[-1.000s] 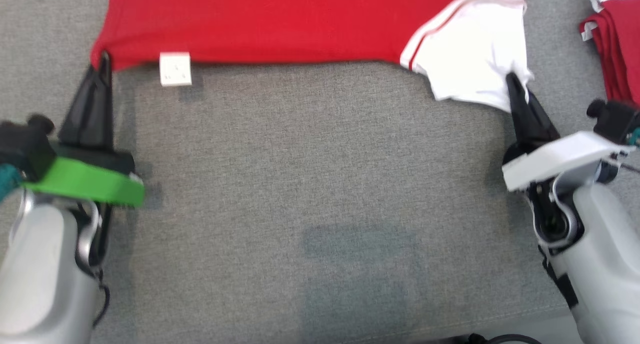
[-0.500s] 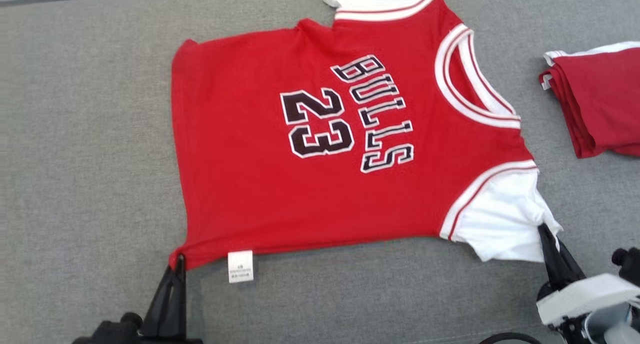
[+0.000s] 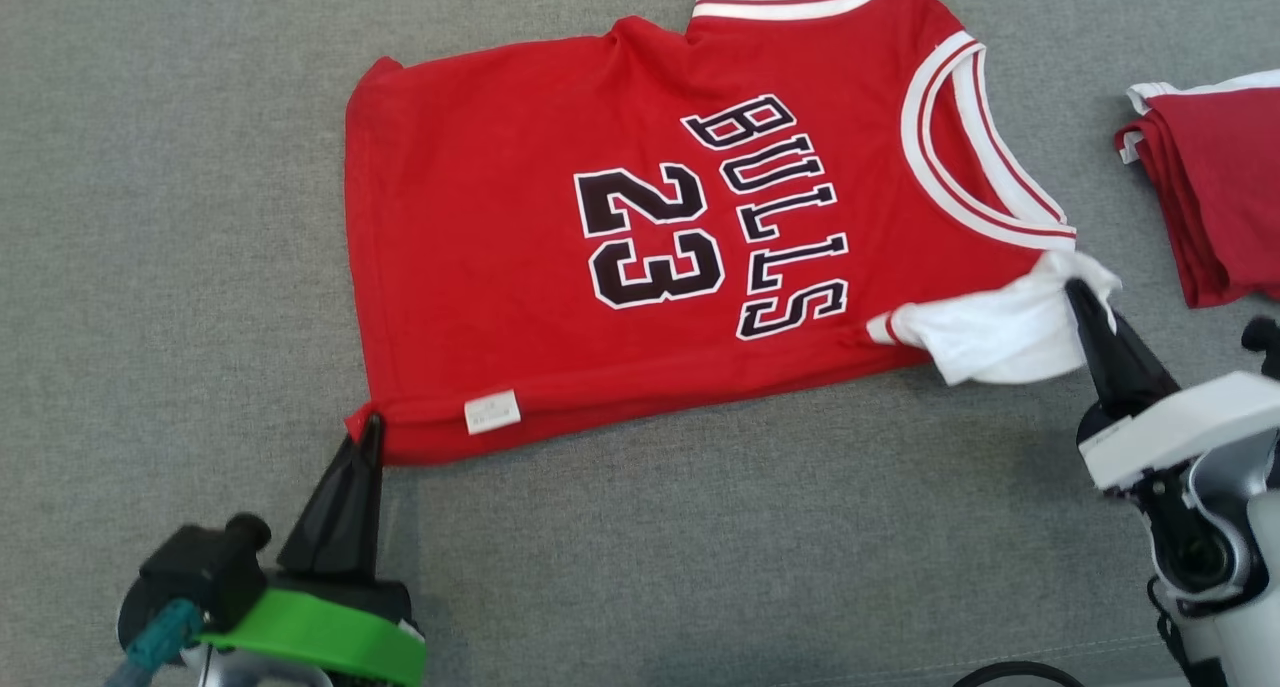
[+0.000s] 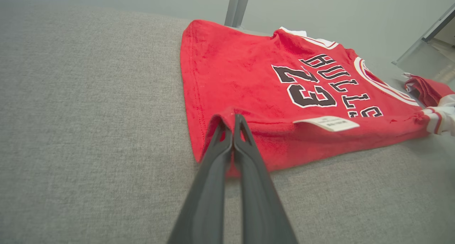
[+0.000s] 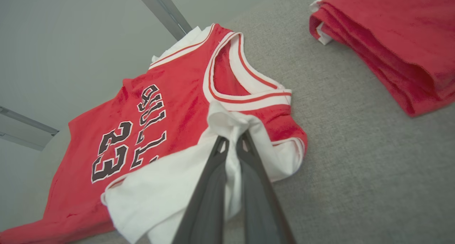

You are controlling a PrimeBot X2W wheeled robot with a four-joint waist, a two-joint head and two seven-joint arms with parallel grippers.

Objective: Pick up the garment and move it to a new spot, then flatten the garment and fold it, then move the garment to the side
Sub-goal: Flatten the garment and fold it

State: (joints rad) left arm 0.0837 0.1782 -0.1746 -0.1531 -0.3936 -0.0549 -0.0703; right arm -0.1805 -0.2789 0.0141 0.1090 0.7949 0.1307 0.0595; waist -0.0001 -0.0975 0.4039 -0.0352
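garment [image 3: 480, 267] near edge gripped by left hand [image 3: 372, 429], right hand [image 3: 1078, 293].

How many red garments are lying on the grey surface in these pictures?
2. The jersey lies spread in the middle. A folded red garment lies at the right edge of the head view, apart from it; its layers might hide another piece.

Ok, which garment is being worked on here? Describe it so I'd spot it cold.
On the grey surface, look to the middle: a red jersey lies spread out, left pincer and right pincer pinching its near edge. Unlike the folded red pile at the right edge, it shows black BULLS 23 lettering.
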